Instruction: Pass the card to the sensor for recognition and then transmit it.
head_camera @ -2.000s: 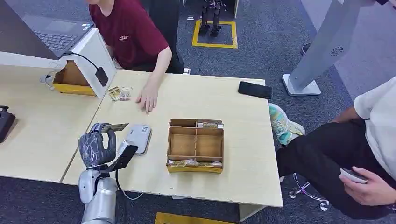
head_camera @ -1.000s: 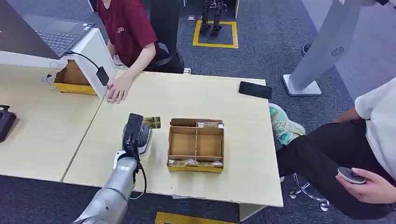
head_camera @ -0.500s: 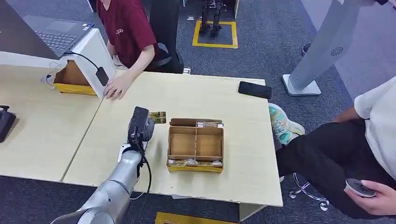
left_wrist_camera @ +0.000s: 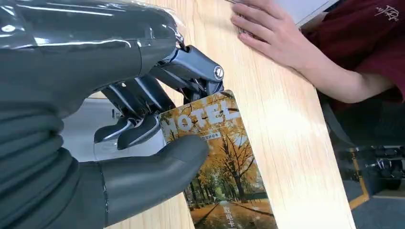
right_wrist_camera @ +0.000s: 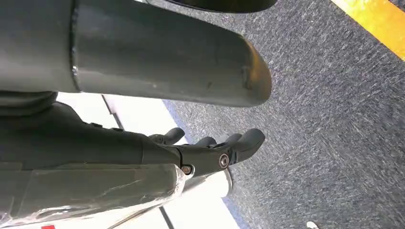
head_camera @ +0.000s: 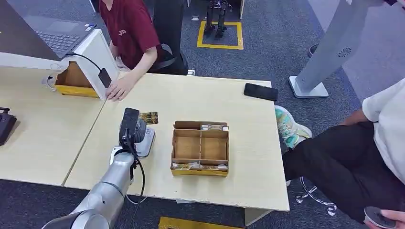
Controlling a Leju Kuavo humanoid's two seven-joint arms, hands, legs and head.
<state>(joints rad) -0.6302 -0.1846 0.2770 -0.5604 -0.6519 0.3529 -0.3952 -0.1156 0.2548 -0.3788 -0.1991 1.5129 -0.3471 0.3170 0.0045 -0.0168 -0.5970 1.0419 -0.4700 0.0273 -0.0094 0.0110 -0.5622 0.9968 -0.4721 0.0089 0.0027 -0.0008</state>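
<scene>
My left hand [head_camera: 131,127] hovers over the grey card sensor [head_camera: 145,139] on the table and pinches a hotel card [head_camera: 149,117] with an autumn-tree print. In the left wrist view the thumb [left_wrist_camera: 157,167] and dark fingers [left_wrist_camera: 143,129] clamp the card [left_wrist_camera: 224,167] above the wood. The card sticks out past the sensor's far edge toward the person. My right hand [right_wrist_camera: 210,148] hangs beside my body over the carpet, fingers loosely extended and holding nothing.
A cardboard divider box [head_camera: 200,148] with cards in its slots stands right of the sensor. A person in a red shirt rests a hand [head_camera: 117,89] on the table by a white stand [head_camera: 95,57]. A black phone [head_camera: 261,91] lies far right. Another person sits at the right.
My left hand swung from the table's front left over the sensor, reached farthest right half a second ago, and has now drawn back left with the card. The person's hand moved left to the stand.
</scene>
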